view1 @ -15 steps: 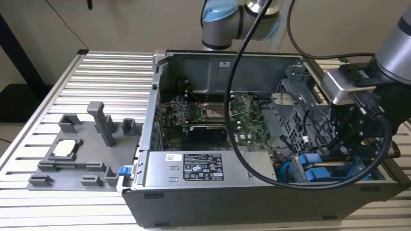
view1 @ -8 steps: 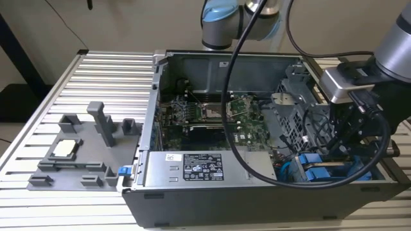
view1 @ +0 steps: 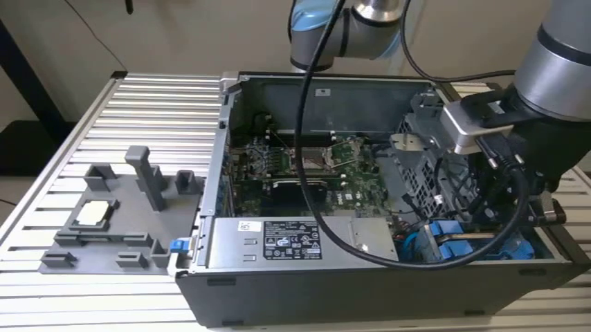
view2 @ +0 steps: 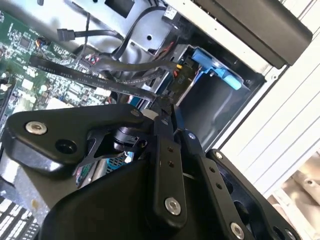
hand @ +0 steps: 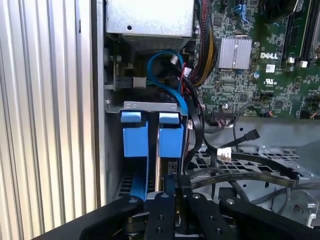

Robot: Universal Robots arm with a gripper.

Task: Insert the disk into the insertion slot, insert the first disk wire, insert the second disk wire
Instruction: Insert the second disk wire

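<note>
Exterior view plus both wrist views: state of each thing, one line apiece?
Computer case: side open, interior exposed.
Disk: seated in the insertion slot, blue tabs showing.
Gripper: fingers shut on a black cable beside the disk.
Grey fixture tray: on the table, outside the case.

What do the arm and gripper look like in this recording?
The arm has silver-grey tube links and a light blue joint cap, with thick black cables looping off it. The gripper is matte black with bolted linkage bars and silver screw heads.
</note>
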